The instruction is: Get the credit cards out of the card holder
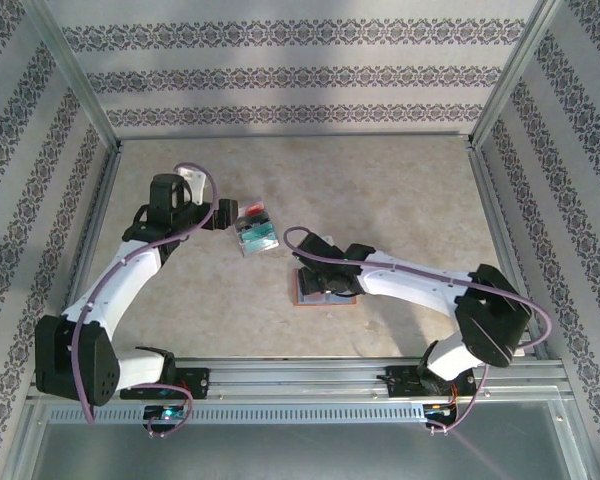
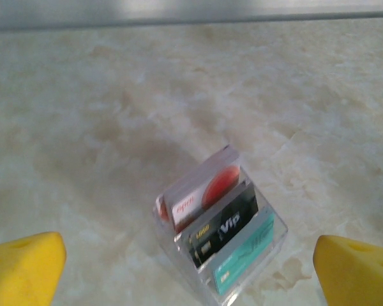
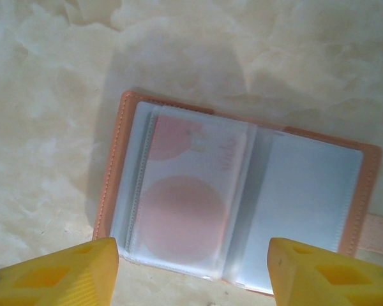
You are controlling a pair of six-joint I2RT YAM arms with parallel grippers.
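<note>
Card holder (image 3: 306, 191) lies open and flat mid-desk (image 1: 380, 190), at 4 o'clock from the clear tray (image 2: 277, 231) (top view). At least 3 credit cards (image 2: 223, 223) stand in that tray: red/white, dark, teal. 1 card (image 3: 191, 185) with red circles sits in the holder's left clear sleeve; the right sleeve looks empty.

Right hand (image 3: 193, 250) hovers over the holder's near edge, fingers apart, nothing between them. Left hand (image 1: 227, 213) is at 10 o'clock of the tray, fingers wide apart, empty.

Handling guess: the card is light, stiff and slick. The sleeve film is soft and clingy, and the holder is light enough to drag along. Can't tell which side the sleeve opens.

Best bet: pinch the card edge at the sleeve mouth, pull in-plane, and pin the leather border with the other hand. Risk: pinching film together with the card.
</note>
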